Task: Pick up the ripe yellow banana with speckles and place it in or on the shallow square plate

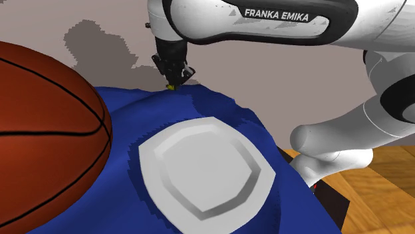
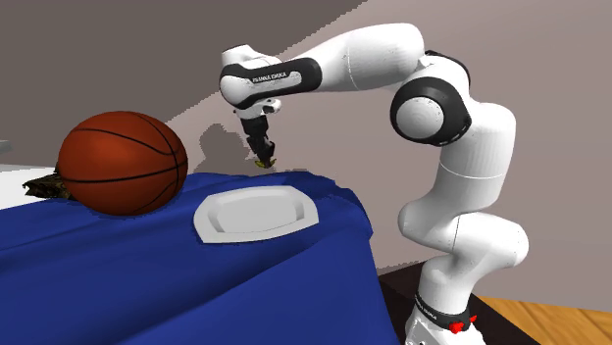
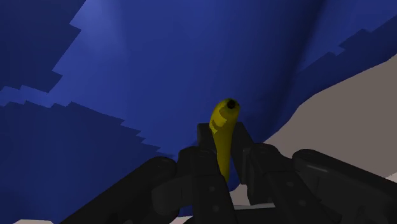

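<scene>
A yellow banana [image 3: 223, 130] with a dark tip sticks out from between my black fingers, which clasp it. The gripper [image 1: 174, 81] hangs at the far edge of the blue cloth [image 1: 266, 143], just above it, with a bit of yellow banana [image 1: 172, 86] showing under the fingertips. In the second exterior view the gripper [image 2: 263, 155] holds the banana [image 2: 266, 164] just above the cloth's back edge. The shallow square plate [image 1: 206, 174], plain white-grey, lies on the cloth nearer the camera than the gripper, with nothing on it.
A large orange-brown basketball [image 1: 40, 133] rests on the cloth at the shoulder view's left, close to the plate. A small dark object [image 2: 44, 184] peeks out beside the ball. The cloth drops off toward the stand. A grey wall [image 1: 279, 80] stands behind.
</scene>
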